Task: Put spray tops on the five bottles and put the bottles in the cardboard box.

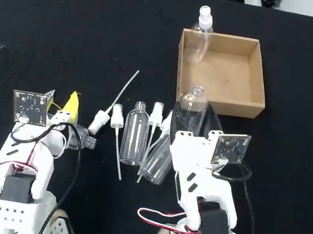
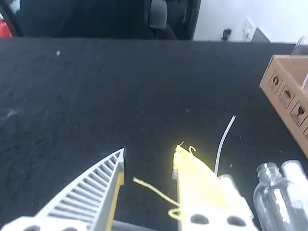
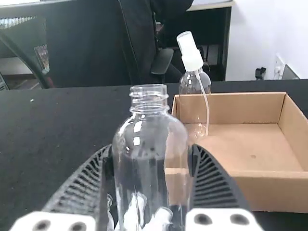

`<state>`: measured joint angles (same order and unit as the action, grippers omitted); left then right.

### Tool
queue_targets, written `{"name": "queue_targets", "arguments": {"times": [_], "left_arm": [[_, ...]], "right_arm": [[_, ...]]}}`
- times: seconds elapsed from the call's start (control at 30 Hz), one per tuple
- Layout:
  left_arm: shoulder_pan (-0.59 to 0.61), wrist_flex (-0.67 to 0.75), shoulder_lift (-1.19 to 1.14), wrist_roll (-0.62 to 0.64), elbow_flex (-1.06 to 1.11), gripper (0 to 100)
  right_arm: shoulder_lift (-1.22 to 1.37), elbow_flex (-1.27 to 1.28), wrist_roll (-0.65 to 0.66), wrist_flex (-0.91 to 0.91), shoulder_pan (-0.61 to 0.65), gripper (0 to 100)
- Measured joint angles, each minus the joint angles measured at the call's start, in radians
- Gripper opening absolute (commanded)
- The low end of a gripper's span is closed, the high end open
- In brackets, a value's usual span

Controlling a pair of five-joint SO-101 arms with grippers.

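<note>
1. The right gripper [image 3: 151, 150] is clamped on an uncapped bottle [image 3: 149, 120]. Its black fingers [image 3: 84, 190] press on either side of the clear body. The bottle stands upright, with its open neck rising above the fingertips.
2. Just beyond this gripper sits the cardboard box [image 3: 226, 108]. A sprayed bottle [image 3: 191, 72] stands in the box's far corner, with its white top fitted.
3. The left gripper [image 2: 149, 153] is partly open and grips nothing. Bare black table [image 2: 144, 96] shows between its white finger [image 2: 96, 187] and its yellow finger [image 2: 202, 187].
4. A capless bottle [image 2: 274, 199] lies just beside the yellow finger, on the side toward the other arm. The thin spray top tube [image 2: 224, 144] lies a little ahead of that finger.
5. In the high view, two further bottles [image 1: 135, 133] [image 1: 158, 161] lie on their sides on the table between the two grippers. They are nearer the right one. Loose spray tops [image 1: 118, 116] lie beside them.
</note>
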<state>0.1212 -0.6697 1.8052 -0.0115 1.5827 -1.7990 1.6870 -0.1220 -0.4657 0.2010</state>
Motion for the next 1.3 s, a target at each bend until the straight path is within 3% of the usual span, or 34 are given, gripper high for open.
{"name": "queue_targets", "arguments": {"times": [0.3, 0.63, 0.77, 1.03, 1.3], "left_arm": [[-0.023, -0.005, -0.201, -0.054, -0.152, 17], [-0.235, -0.078, -0.967, -0.138, -0.559, 21], [-0.224, -0.141, -1.231, -0.204, -0.710, 29], [-0.132, -0.546, -1.603, -0.358, -1.129, 29], [-0.132, -0.463, -1.867, -0.377, -1.201, 29]], "right_arm": [[0.000, 0.000, 0.000, 0.000, 0.000, 9.3], [0.000, 0.000, 0.000, 0.000, 0.000, 9.3], [0.000, 0.000, 0.000, 0.000, 0.000, 9.3], [0.000, 0.000, 0.000, -0.011, 0.000, 9.3], [0.000, 0.000, 0.003, -0.017, 0.000, 9.3]]}}
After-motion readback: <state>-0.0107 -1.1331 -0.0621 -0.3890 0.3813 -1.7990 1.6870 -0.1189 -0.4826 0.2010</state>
